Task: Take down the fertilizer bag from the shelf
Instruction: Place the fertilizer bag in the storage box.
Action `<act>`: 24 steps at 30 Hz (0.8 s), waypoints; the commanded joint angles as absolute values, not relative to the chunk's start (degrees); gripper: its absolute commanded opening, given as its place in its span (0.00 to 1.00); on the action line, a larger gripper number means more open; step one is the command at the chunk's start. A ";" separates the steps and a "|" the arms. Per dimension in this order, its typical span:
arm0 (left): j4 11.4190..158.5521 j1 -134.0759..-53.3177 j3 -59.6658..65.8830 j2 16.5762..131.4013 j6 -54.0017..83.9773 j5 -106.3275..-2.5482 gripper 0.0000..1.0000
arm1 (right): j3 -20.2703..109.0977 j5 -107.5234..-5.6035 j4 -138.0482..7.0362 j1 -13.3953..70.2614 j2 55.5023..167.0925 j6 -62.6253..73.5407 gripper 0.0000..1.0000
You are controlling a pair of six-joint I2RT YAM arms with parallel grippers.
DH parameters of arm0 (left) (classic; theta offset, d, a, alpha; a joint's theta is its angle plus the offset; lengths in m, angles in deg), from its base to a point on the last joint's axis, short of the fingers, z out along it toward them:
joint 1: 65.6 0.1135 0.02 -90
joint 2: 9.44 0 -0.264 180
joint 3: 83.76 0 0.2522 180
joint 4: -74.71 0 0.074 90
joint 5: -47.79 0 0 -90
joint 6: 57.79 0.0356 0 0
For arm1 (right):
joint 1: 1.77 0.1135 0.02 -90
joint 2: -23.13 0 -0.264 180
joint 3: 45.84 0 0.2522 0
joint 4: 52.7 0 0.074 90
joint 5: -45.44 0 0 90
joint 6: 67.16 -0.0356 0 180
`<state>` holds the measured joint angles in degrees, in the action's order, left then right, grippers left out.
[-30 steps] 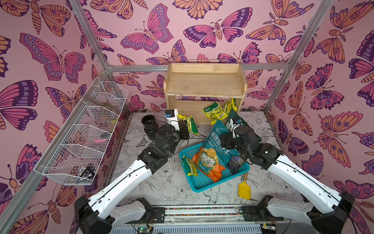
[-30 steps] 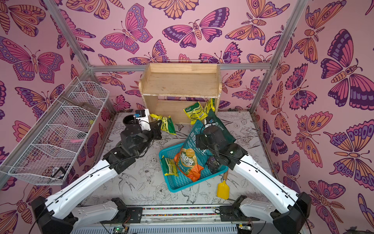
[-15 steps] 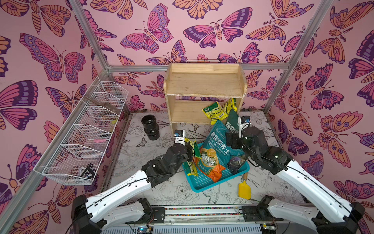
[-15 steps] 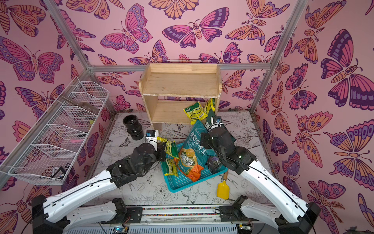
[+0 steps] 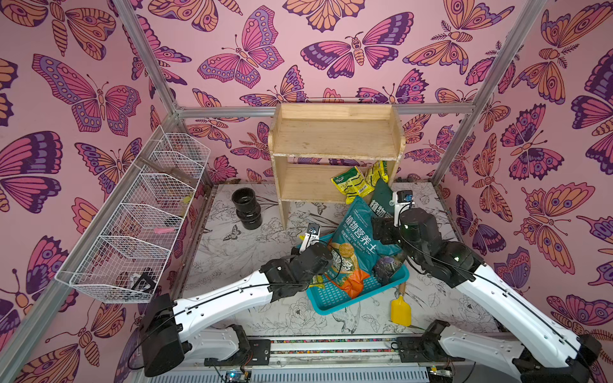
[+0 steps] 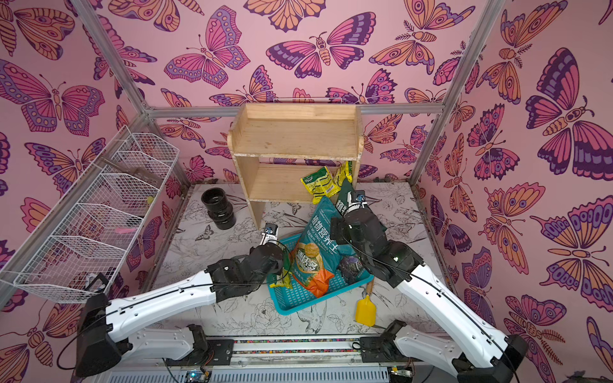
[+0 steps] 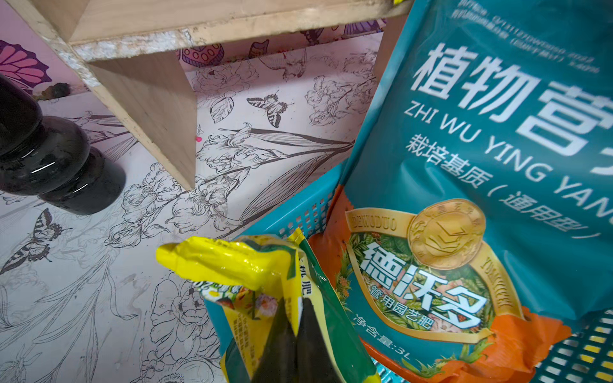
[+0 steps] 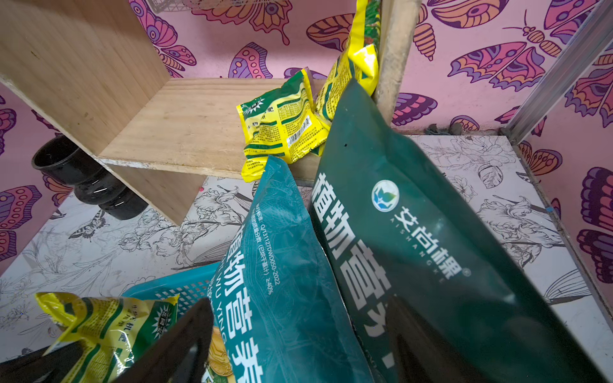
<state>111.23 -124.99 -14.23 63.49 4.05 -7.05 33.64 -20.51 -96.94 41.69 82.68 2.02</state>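
The pale wooden shelf (image 5: pixel 335 132) stands at the back wall, and two yellow-green fertilizer bags (image 5: pixel 351 182) lie on the right of its lower tier. My left gripper (image 7: pixel 296 306) is shut on the edge of another yellow-green fertilizer bag (image 7: pixel 232 265), which hangs over the left rim of the blue basket (image 5: pixel 331 308). In a top view only a corner of this bag (image 6: pixel 283 278) shows under the left wrist. My right gripper (image 8: pixel 298 300) is open wide, with the upper part of a teal soil bag (image 8: pixel 285 265) between its fingers.
The teal soil bag (image 5: pixel 358 238) leans in the basket. A dark green bag (image 5: pixel 381 202) stands behind it against the shelf's right leg. Stacked black pots (image 5: pixel 247 209) sit left of the shelf. A yellow shovel (image 5: pixel 400 310) lies by the basket. A white wire rack (image 5: pixel 142 219) lines the left wall.
My left arm has carried the fertilizer bag from the front of the shelf to the basket's left rim. The right arm drew back a little to the right and then held still.
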 commanded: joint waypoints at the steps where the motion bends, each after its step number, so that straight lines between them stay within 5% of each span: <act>1: 111.23 -125.64 -12.46 67.48 6.08 -5.23 0.00 | 33.14 -19.60 -97.19 41.25 82.09 1.50 0.84; 24: 111.53 -126.01 -10.85 75.85 7.40 -12.27 0.00 | 32.23 -19.27 -96.78 41.24 81.59 1.00 0.84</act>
<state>110.79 -125.67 -10.82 76.51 5.23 -9.32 32.54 -20.51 -96.91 41.69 82.68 1.65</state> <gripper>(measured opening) 0.062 0.844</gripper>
